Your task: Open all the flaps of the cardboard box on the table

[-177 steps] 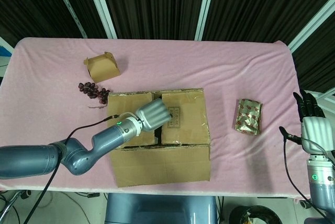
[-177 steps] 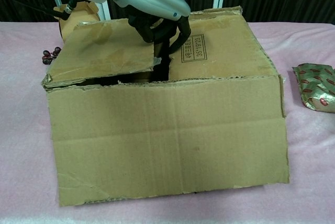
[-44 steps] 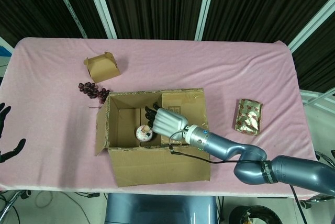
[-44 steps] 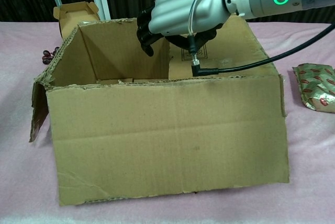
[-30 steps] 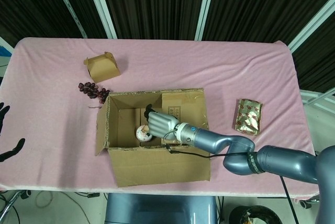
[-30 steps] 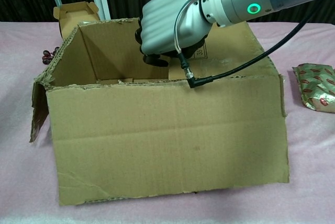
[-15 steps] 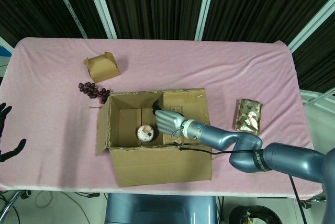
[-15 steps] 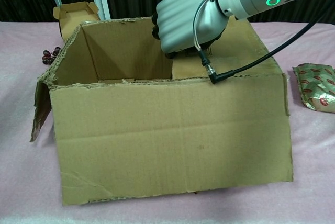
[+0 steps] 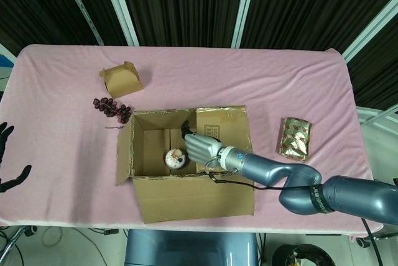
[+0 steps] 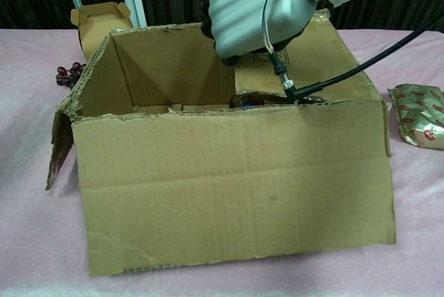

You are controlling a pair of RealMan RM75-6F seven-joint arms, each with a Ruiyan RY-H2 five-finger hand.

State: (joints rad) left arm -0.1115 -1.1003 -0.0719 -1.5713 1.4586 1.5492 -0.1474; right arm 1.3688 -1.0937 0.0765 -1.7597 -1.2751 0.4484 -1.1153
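Pink cloth (image 9: 261, 86) covers the table, dark slatted panels stand behind it, and the brown corrugated cardboard box (image 10: 236, 200) sits near the front edge, a little left of centre. Its left flap (image 9: 123, 154) is already folded outward and hangs down the side; the near long flap hangs down the front face. Only the right flap (image 9: 225, 130) with black print still lies over the opening.

The right hand (image 9: 198, 148) reaches in over the right side and sits at the inner edge of that flap, its dark fingers (image 9: 185, 128) curled toward the flap's edge. Whether they actually hook under the cardboard cannot be told; the silver back of the hand hides the contact in the chest view. The left hand (image 9: 7, 157) hangs off the table's left side, released and fingers spread.

To do this step well, the fingertips should probably catch under the free edge and sweep up and rightward in an arc about the flap's hinge, rather than pulling straight up, since the light box would likely lift or slide. A small round patterned object (image 9: 175, 158) lies inside the box just beside the hand and is best left undisturbed.

Elsewhere on the cloth are a small open brown carton (image 9: 120, 79), a dark grape bunch (image 9: 112, 108) and a shiny foil packet (image 9: 295, 138).
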